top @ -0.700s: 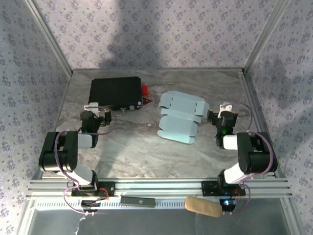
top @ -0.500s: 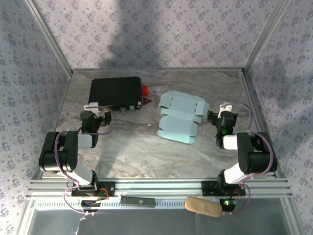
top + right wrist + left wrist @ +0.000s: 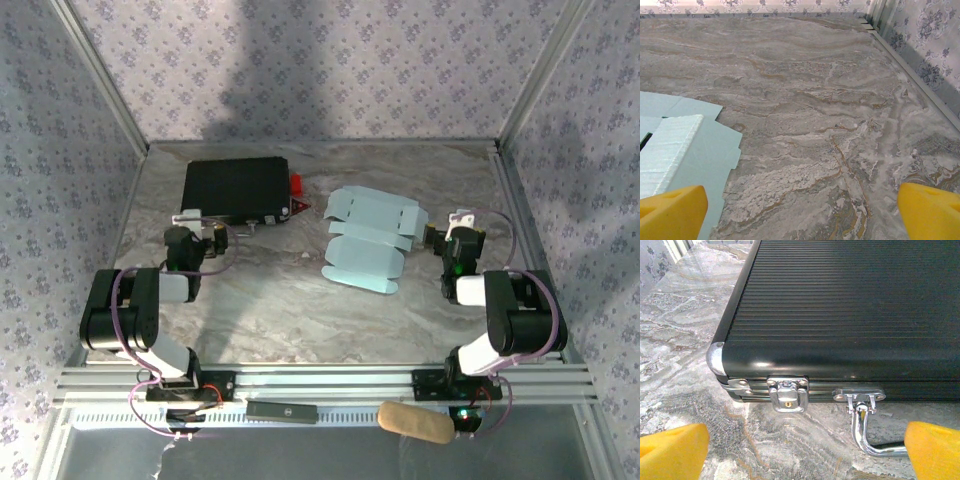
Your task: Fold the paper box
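Change over the last moment: none that I can find. Both arms and the box (image 3: pixel 368 240) sit where they were in the earlier top views. The arms look parked, so folding has not started.

Landmark: black case (image 3: pixel 236 190), far left on the desk (image 3: pixel 280 300).

- Box: on the desk to the right of the case, close to its red parts (image 3: pixel 297 185) but apart from them. It is a die-cut sheet spread nearly flat, flaps out. In the right wrist view one pale panel may stand slightly proud of the sheet; the angle is too poor to be sure.
- Left end effector (image 3: pixel 200 222): just on the near side of the case, facing its front edge, fingers wide apart with nothing between them. The wrist view looks at the latch (image 3: pixel 787 394) and chrome handle (image 3: pixel 867 427).
- Right end effector (image 3: pixel 447 228): well right of the case, just past the box's right edge, fingers spread and holding nothing.

Containers:
- Case: lid down, latch apparently fastened, contents hidden.
- Box: not yet a container, no walls up, nothing on or in it.

Judgement: the task is at its start. Every fold remains, and the right arm is the nearer one to begin.
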